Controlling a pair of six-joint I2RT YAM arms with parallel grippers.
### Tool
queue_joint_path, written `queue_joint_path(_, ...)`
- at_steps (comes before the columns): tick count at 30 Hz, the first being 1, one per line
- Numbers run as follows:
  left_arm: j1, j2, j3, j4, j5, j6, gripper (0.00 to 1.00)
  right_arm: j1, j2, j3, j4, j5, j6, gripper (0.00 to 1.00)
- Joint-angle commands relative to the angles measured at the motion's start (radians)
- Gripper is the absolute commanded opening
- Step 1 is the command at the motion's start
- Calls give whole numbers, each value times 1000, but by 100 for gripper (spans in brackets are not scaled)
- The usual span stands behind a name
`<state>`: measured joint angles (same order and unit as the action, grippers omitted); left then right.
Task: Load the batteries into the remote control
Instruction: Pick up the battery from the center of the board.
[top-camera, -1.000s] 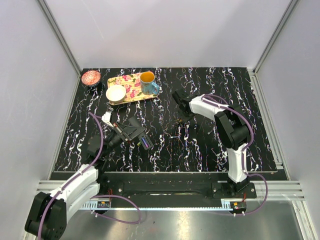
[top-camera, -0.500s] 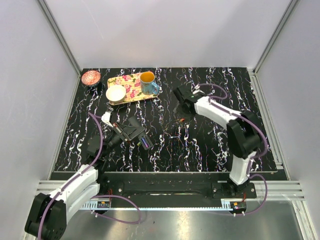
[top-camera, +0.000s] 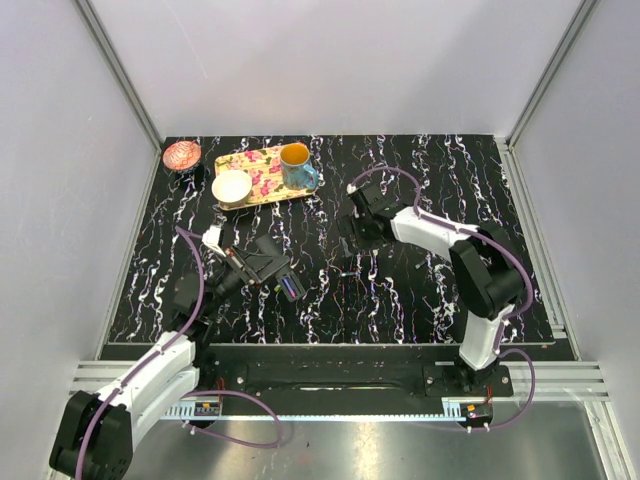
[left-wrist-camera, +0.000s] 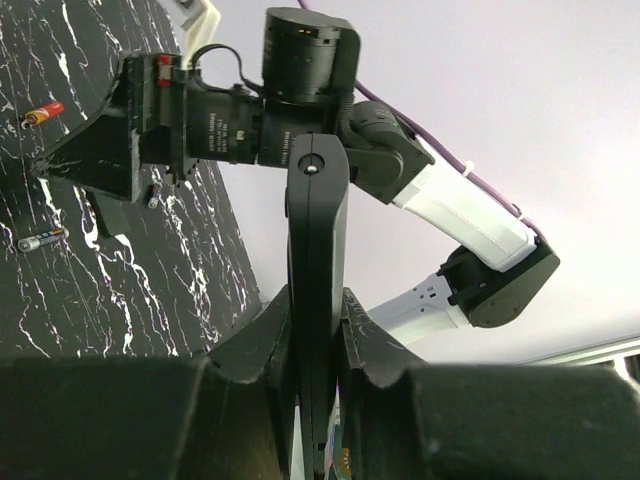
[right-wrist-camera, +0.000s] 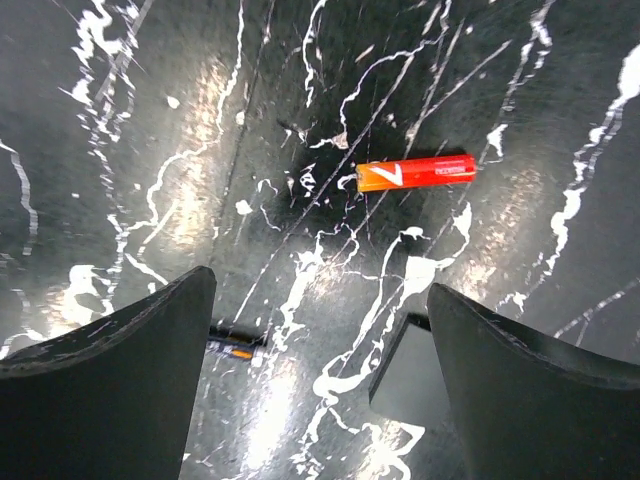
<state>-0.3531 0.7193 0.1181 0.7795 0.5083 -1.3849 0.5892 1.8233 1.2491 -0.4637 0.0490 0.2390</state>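
Left end effector (top-camera: 243, 266) was clamped on the remote control (top-camera: 272, 262), gripping it toward the near-left corner of the tabletop (top-camera: 420, 300). I saw a blue-purple battery (top-camera: 290, 287) at the remote's near-right end. Near the tabletop's middle, my right end effector (right-wrist-camera: 320, 360) hung with fingers spread wide over a red battery (right-wrist-camera: 415, 172) lying flat. A second battery (right-wrist-camera: 232, 349) peeked out beside one finger.

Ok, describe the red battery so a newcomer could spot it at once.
On the black marbled table, look beneath the open right claw. The battery lies there, orange-red with a white mark; the other battery nearby is dark with an orange tip.
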Motion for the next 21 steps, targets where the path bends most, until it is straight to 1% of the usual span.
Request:
queue_joint_path(1, 2, -15, -8, 18, 6, 17, 0, -3, 39, 30, 60, -55, -130, 95)
queue_joint_path(5, 2, 0, -8, 30, 16, 17, 0, -3, 76, 75, 51, -21, -164, 94)
queue_joint_path(12, 2, 48, -1, 63, 30, 17, 0, -3, 149, 127, -15, 78, -219, 94)
queue_joint_path(21, 3, 74, 0, 76, 36, 21, 0, -17, 168, 128, -15, 91, -234, 93)
